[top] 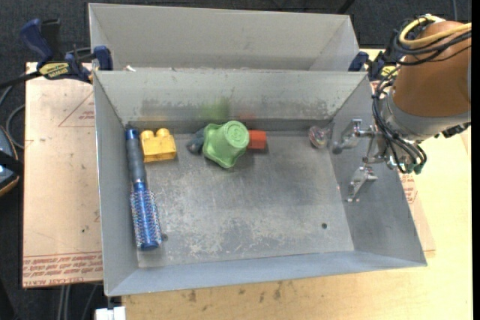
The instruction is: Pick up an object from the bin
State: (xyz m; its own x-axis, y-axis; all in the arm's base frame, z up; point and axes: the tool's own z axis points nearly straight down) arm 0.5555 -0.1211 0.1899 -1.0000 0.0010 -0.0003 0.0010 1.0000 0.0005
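Grey metal bin (225,97), two-finger gripper (347,167) is held well right of tipped green plastic cup (226,144), fingers (344,140) spread apart.

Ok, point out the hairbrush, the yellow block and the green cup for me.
hairbrush (145,217), camera view, on the bristle head.
yellow block (158,147), camera view, on its top face.
green cup (225,144), camera view, on its side wall.

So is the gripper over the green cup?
No, the gripper is by the bin's right wall, well apart from the green cup at the back.
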